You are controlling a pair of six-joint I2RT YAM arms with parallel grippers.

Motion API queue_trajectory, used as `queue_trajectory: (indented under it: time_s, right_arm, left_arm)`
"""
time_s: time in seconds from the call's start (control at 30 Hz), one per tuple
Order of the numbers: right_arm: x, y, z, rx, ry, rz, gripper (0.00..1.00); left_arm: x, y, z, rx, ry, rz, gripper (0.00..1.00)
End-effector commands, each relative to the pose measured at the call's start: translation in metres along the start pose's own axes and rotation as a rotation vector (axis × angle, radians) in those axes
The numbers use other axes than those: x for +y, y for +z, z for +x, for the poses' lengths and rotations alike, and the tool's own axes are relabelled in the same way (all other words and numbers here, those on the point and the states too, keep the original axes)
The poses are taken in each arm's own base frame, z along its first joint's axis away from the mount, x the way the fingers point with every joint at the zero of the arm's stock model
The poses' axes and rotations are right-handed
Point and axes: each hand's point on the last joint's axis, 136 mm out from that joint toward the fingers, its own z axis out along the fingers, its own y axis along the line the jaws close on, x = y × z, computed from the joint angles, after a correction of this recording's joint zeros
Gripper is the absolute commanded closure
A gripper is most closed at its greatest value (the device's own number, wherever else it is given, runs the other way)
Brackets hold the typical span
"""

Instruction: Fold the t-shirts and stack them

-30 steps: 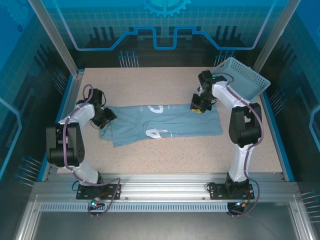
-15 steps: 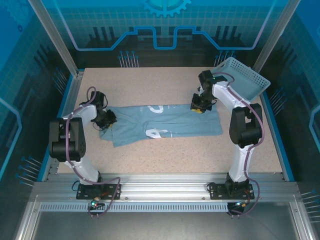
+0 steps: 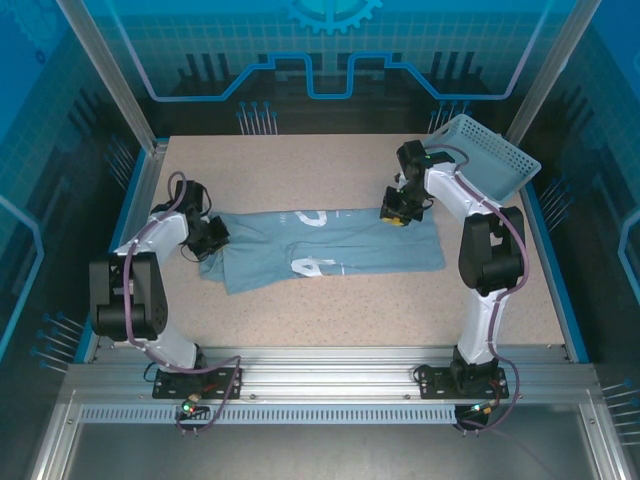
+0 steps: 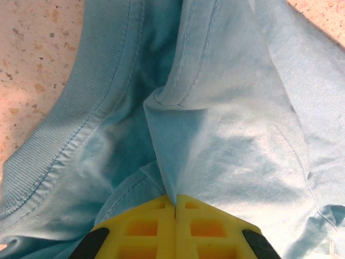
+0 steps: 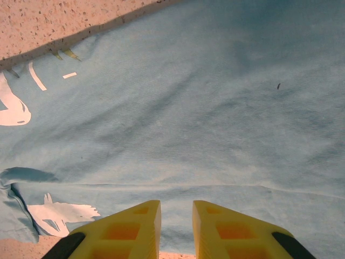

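A pale blue-grey t-shirt (image 3: pixel 330 250) lies spread across the middle of the table, with white print patches showing. My left gripper (image 3: pixel 215 238) is at the shirt's left end. In the left wrist view its yellow fingers (image 4: pixel 135 229) are pressed together on a raised fold of the t-shirt (image 4: pixel 226 135), close to the ribbed collar (image 4: pixel 59 145). My right gripper (image 3: pixel 397 212) hovers over the shirt's upper right part. In the right wrist view the right gripper (image 5: pixel 177 204) has its jaws a little apart, with flat t-shirt cloth (image 5: pixel 188 108) beneath and nothing between them.
A light blue lattice basket (image 3: pixel 487 160) stands tilted at the back right corner, just behind the right arm. Bare speckled table (image 3: pixel 330 320) lies in front of the shirt and behind it. Blue rails edge the table's left and right sides.
The left gripper's jaws have closed on a fold at the shirt's left end, and the left arm's elbow has shifted a little. The right arm and the shirt's lie look unchanged.
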Motion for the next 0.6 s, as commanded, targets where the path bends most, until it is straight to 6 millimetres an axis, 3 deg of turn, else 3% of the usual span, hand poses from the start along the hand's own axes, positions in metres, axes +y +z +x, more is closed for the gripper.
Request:
queue_trajectory:
  time_s: [0.0, 0.23, 0.43, 0.57]
  right_arm:
    - [0.008, -0.002, 0.007, 0.008, -0.015, -0.025, 0.77]
    - [0.008, -0.002, 0.009, 0.01, -0.02, -0.023, 0.77]
    - [0.007, -0.002, 0.011, 0.01, -0.023, -0.019, 0.77]
    - [0.005, 0.0, 0.013, 0.014, -0.021, -0.016, 0.77]
  left_arm:
    - [0.003, -0.004, 0.013, 0.038, -0.021, -0.001, 0.93]
    - [-0.007, -0.002, 0.015, 0.042, 0.004, -0.007, 0.78]
    - [-0.009, -0.003, 0.013, 0.039, 0.021, -0.02, 0.82]
    - [-0.006, 0.001, 0.017, 0.063, 0.036, -0.046, 0.92]
